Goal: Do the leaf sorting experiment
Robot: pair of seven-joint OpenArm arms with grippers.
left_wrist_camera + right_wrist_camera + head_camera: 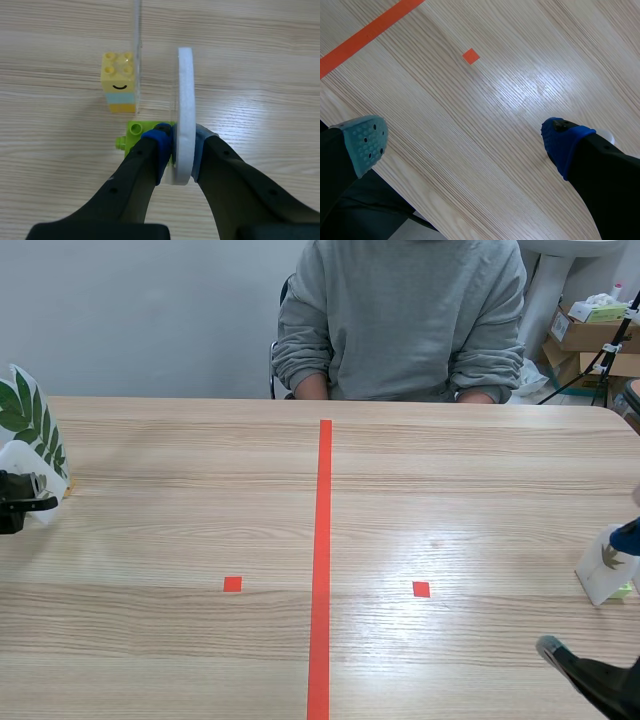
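My left gripper (182,146) is shut on a thick white card (185,100) seen edge-on, which it holds above a green brick (136,136). Just ahead, a clear sheet (136,40) rises from a yellow brick with a smiling face (119,82). In the scene view that gripper (22,502) sits at the table's far left with a fern-leaf card (30,420) upright by it. My right gripper (465,142) is open over bare wood at the near right. A small white leaf card (606,566) on a green base stands beside its blue-padded finger (628,534).
A person in a grey sweatshirt (400,315) sits across the table with hands at the far edge. An orange tape line (322,560) runs down the table's middle. Cardboard boxes (585,335) and a tripod stand behind at the right.
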